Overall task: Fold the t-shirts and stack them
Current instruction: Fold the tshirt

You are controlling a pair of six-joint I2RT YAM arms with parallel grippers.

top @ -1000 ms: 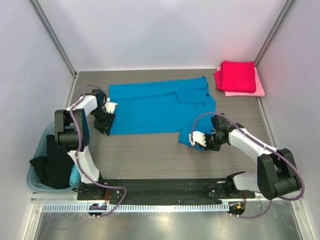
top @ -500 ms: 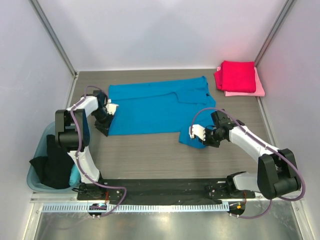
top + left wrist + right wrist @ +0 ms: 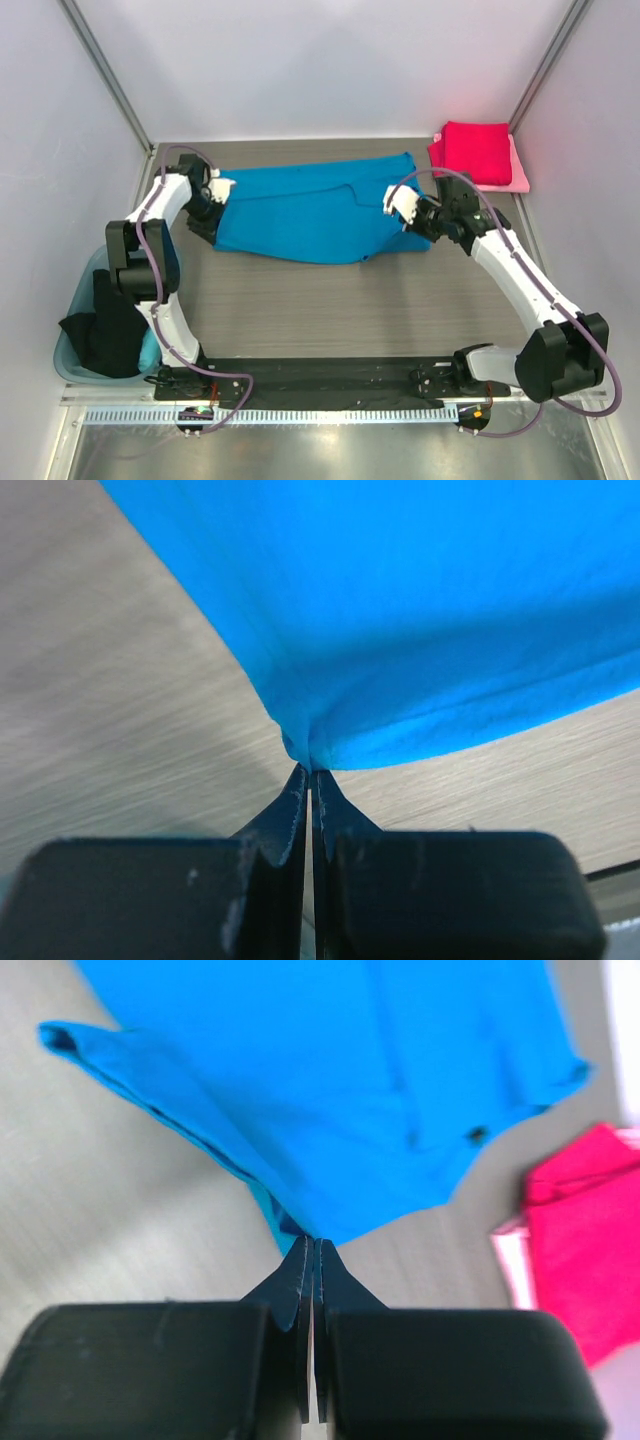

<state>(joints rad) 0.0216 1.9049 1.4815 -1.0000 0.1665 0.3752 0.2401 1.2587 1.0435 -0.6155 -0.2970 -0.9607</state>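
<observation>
The bright blue t-shirt (image 3: 300, 212) lies spread across the far half of the table, with its near edge raised and drawn back over itself. My left gripper (image 3: 210, 225) is shut on its near-left corner; the left wrist view shows the blue cloth (image 3: 400, 630) pinched at the gripper tip (image 3: 309, 767). My right gripper (image 3: 425, 232) is shut on the near-right corner, where the blue cloth (image 3: 330, 1090) is bunched at its tip (image 3: 315, 1242). A folded crimson t-shirt (image 3: 475, 150) rests on a pale pink one (image 3: 518, 178) at the back right. A black t-shirt (image 3: 105, 330) hangs out of the tub.
A translucent teal tub (image 3: 62, 360) stands off the table's left edge beside the left arm's base. White walls with metal corner posts close in the table on three sides. The crimson shirt (image 3: 590, 1250) lies just right of the right gripper.
The left gripper has shut on the shirt's near-left corner. Both grippers have moved toward the back of the table, carrying the near edge of the blue shirt up and over.
</observation>
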